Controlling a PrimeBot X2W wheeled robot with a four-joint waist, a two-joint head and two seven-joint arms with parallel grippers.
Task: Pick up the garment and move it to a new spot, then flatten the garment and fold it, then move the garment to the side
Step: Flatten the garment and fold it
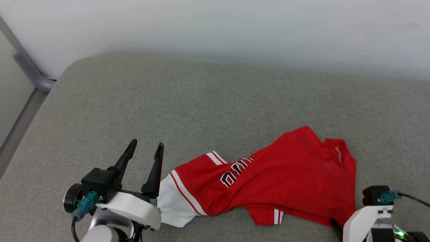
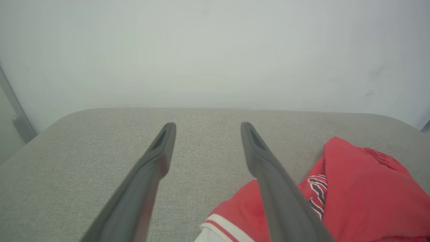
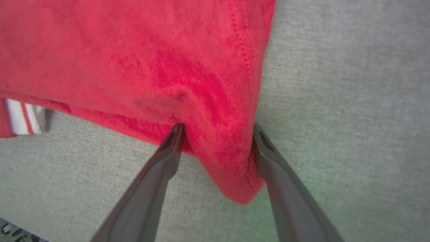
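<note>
Straddling the garment (image 3: 134, 50) corner: right gripper (image 3: 218, 129) jaws wide; left gripper (image 1: 147, 143) jaws wide, empty; lettering (image 1: 235, 171) half-hidden.

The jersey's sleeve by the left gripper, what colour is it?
The sleeve is white, with thin red stripes next to the red jersey body. Head view shows it best.

Grey woven cushion (image 1: 201, 111): broad and flat. Weave is fine and even, with no seams or piping visible. The far-left corner is rounded, and the far edge runs roughly straight along the base of the wall. In the right wrist view a faint green cast lies on the fabric.

White wall (image 1: 235, 27): plain and matte, directly behind the cushion, meeting it along a soft shadow line.

Grey metal bar (image 1: 28, 67): at the far left, slanting down to a joint near the cushion's rounded corner. A second grey bar (image 1: 20, 124) continues from the joint toward the lower left, just beside the cushion's left edge. A pale beige panel (image 1: 10, 87) sits behind both bars.
</note>
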